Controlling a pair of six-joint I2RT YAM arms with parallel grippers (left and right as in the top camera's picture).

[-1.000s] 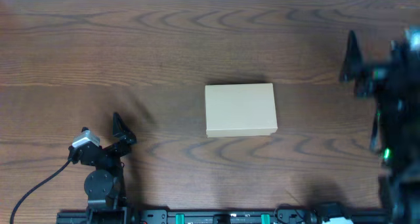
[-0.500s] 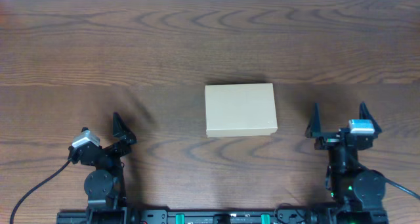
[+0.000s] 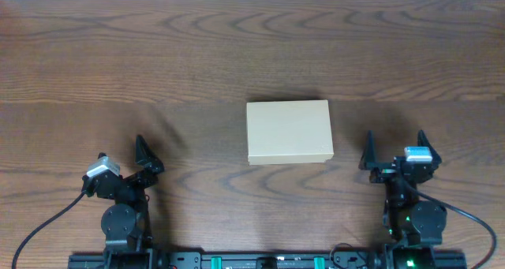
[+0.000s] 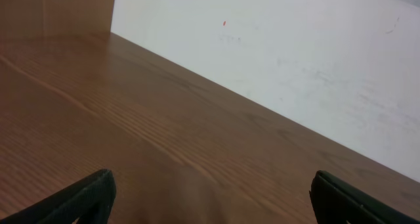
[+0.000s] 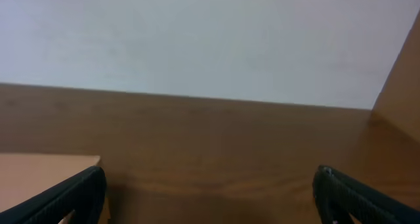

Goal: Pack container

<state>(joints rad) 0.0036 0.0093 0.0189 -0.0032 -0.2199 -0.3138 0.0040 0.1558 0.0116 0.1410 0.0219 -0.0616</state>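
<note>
Right pincer shifted left | gaping, empty | container to its left, apart | left pincer gaping, empty

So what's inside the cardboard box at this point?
That cannot be told. The container sits closed on the table, and its plain top covers whatever is inside. Nothing lies on top of it.
</note>
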